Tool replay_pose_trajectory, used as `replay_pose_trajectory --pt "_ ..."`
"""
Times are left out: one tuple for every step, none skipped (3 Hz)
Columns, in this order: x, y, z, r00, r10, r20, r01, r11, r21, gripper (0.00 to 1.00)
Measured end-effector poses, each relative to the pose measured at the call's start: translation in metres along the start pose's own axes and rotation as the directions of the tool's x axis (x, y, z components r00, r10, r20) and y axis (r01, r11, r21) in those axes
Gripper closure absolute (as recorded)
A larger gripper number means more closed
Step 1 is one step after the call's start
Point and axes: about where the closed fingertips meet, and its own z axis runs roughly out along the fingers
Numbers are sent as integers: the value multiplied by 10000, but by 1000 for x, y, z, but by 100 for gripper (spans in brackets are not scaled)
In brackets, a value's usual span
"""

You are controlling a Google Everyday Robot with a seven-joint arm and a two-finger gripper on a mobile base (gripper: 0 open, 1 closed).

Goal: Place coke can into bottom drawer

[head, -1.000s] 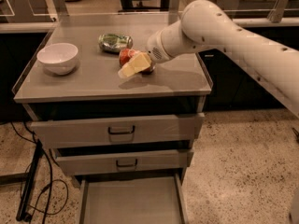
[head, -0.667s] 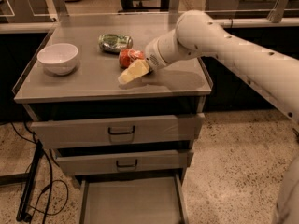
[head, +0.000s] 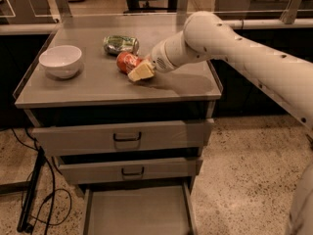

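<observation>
The coke can (head: 125, 61) lies on its side on the cabinet top (head: 98, 89), red-orange with a silver end, just in front of the green-silver can (head: 120, 44). My gripper (head: 138, 69), cream coloured at the end of the white arm (head: 195, 43), is right against the coke can's right side, low over the top. The bottom drawer (head: 137, 212) is pulled out at the foot of the cabinet; what shows of its flat grey floor is bare.
A white bowl (head: 60, 60) stands at the left of the cabinet top. The two handled drawers (head: 127, 137) above the bottom one are closed. Black cables (head: 34, 195) lie on the speckled floor to the left. Counters run behind.
The arm's elbow has swung a little left and lower. The gripper has stayed at the coke can, and more of the can shows to its left.
</observation>
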Motion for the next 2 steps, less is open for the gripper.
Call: replay_pose_trajectory --pt "0 0 0 10000 0 0 0 10000 -1 65" --pt "0 0 0 10000 0 0 0 10000 -2 89"
